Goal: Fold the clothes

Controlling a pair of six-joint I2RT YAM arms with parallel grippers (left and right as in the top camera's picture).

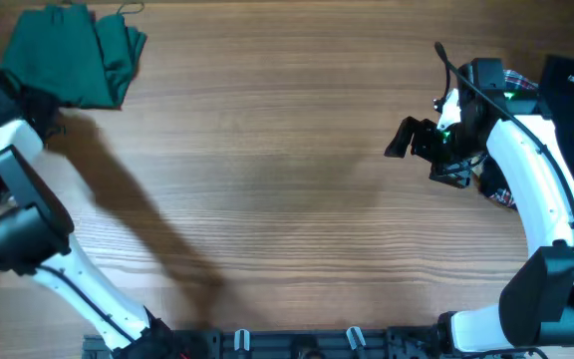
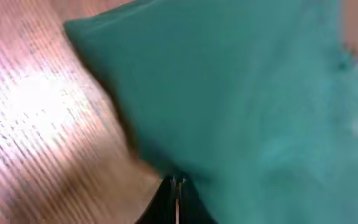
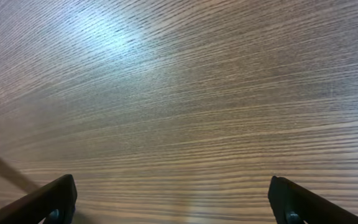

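The clothes are one dark teal-green garment, bunched in a rough folded heap at the table's far left corner. In the left wrist view the garment fills most of the frame, blurred. My left gripper is at the heap's near edge. Its fingers are pressed together with the tips at the cloth's edge, apparently pinching it. My right gripper is open and empty above bare wood at the right. Its two fingers stand wide apart with only table between them.
A black garment lies at the right edge. A bit of red-white-blue plaid cloth shows beside it, behind the right arm. The wooden table spans the middle. A black rail runs along the front edge.
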